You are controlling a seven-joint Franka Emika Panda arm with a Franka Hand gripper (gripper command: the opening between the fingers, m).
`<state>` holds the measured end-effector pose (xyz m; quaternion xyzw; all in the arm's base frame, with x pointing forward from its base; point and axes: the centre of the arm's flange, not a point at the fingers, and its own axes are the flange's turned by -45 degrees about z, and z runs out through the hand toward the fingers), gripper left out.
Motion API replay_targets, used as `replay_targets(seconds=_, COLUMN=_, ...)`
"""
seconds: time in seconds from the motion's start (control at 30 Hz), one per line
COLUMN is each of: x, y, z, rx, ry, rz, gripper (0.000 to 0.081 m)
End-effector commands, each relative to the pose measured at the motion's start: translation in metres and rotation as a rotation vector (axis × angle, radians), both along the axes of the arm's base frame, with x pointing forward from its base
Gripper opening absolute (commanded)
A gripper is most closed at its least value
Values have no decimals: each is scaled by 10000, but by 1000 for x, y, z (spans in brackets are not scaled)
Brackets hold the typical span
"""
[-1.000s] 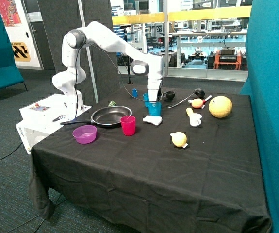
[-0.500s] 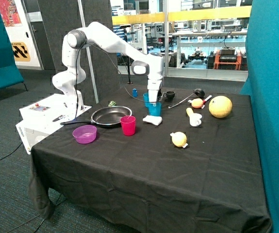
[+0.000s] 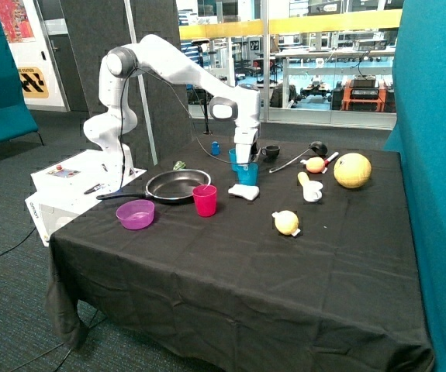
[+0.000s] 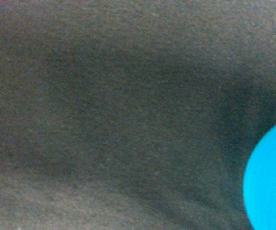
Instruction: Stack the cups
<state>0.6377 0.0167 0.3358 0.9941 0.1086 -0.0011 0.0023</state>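
Since a second ago the claw (image 3: 245, 160) has been rising very slightly above the two blue cups (image 3: 243, 167), while everything on the desk (image 3: 230, 263) is lying where it was; whether the claw is gripping a cup or standing open I cannot tell, as its tips are lost against the blue plastic; going from left to right, a shallow purple bowl (image 3: 136, 214) is sitting empty near the desk's edge; a dark frying pan (image 3: 178, 185) is lying behind it with nothing visible inside; one pink-red cup (image 3: 205, 200) is standing upright and alone just in front of the pan; the blue cups are standing close together under the claw, and whether one is sitting in the other is not clear; a small black mug (image 3: 271, 153) is standing behind them; so three cups are showing besides the mug, two blue and one red; in the wrist view only dark cloth and a blue cup's edge (image 4: 271, 179) are showing.
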Motion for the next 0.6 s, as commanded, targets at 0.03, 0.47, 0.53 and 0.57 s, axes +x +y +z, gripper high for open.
replay_targets(seconds=0.03, x=-3, y=-9, z=2, rx=48, ry=-17, rz=-105, gripper=0)
replay_targets(seconds=0.47, x=-5, y=1, z=0, rx=49, ry=-16, rz=118, gripper=0)
replay_targets(seconds=0.53, x=-4, y=5, z=0, rx=49, ry=-16, rz=203, gripper=0)
replay_targets(seconds=0.57, x=-4, y=7, z=0, rx=49, ry=-16, rz=222, gripper=0)
